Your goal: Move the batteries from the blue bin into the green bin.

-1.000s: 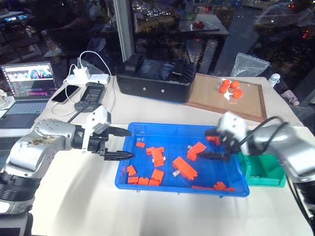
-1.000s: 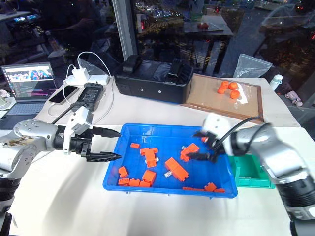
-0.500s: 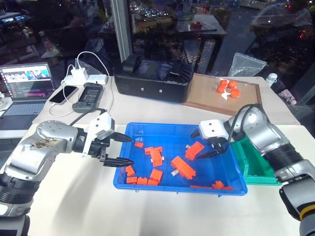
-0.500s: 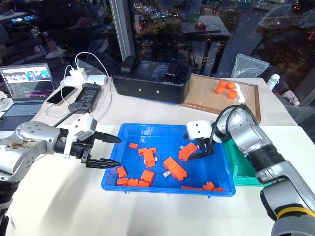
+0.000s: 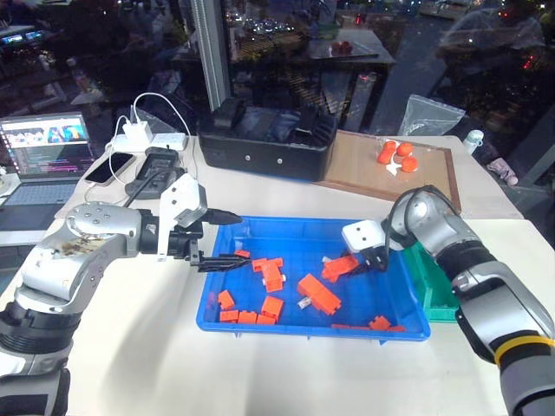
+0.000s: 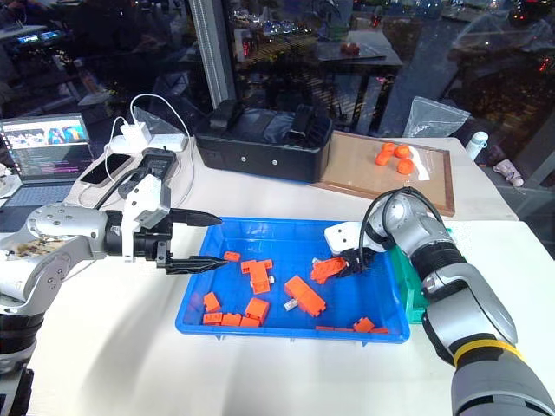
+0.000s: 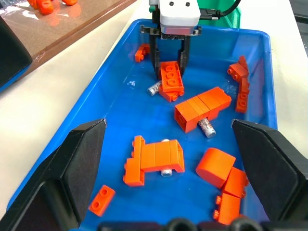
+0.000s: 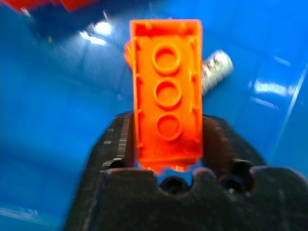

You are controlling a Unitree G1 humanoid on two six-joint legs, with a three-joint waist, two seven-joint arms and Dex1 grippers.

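The blue bin (image 5: 227, 287) is set on the white counter (image 5: 156, 347), with the green bin (image 5: 431, 286) touching its right end. Batteries (image 7: 207, 128) are scattered among orange bricks (image 7: 202, 107) in the blue bin. One brick (image 8: 166, 91) is clamped between the right gripper (image 7: 169, 66) fingers, while the left gripper (image 5: 227, 237) is held wide open over the bin's left end.

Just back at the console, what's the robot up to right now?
The right gripper is down in the blue bin, its fingers on either side of an orange brick, with a battery lying right beside it. The left gripper hangs open over the bin's left end. Other batteries lie among the bricks; the green bin sits at the right.
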